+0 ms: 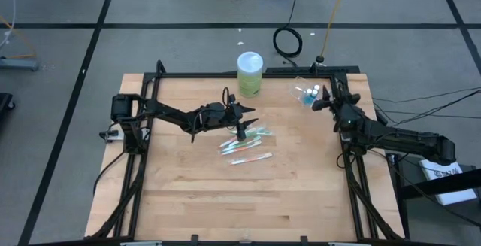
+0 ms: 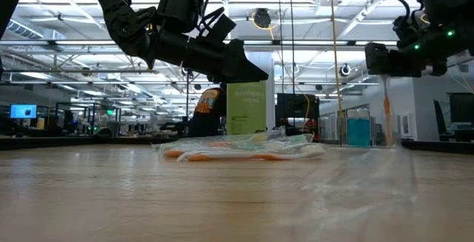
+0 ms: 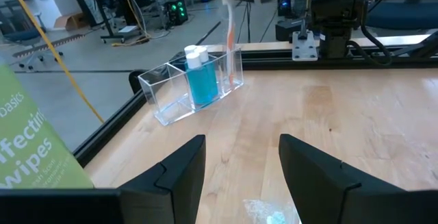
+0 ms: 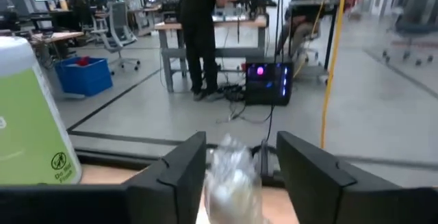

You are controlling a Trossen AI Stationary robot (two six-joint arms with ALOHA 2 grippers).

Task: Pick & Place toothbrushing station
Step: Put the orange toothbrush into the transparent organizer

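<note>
A pile of wrapped toothbrushes (image 2: 241, 149) lies mid-frame on the wooden counter (image 2: 148, 197), before a lime-green wipes canister (image 2: 246, 107). The left claw (image 2: 241, 64) hangs just above them; at upper right the right claw (image 2: 385, 58) is open by an orange toothbrush (image 2: 386, 112) upright beside a teal tube (image 2: 358, 132).

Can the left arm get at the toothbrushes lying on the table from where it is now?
Probably yes. The left gripper hangs open just above the wrapped toothbrushes lying mid-table, with nothing between them. The right gripper is off by the clear cup, out of the way.

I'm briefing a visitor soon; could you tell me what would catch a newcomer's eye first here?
Probably the lime-green wipes canister at the table's far edge. Next, the left hand, open, just above the wrapped toothbrushes mid-table, and the right hand, also open, by a wrapped toothbrush in the clear organizer.
</note>
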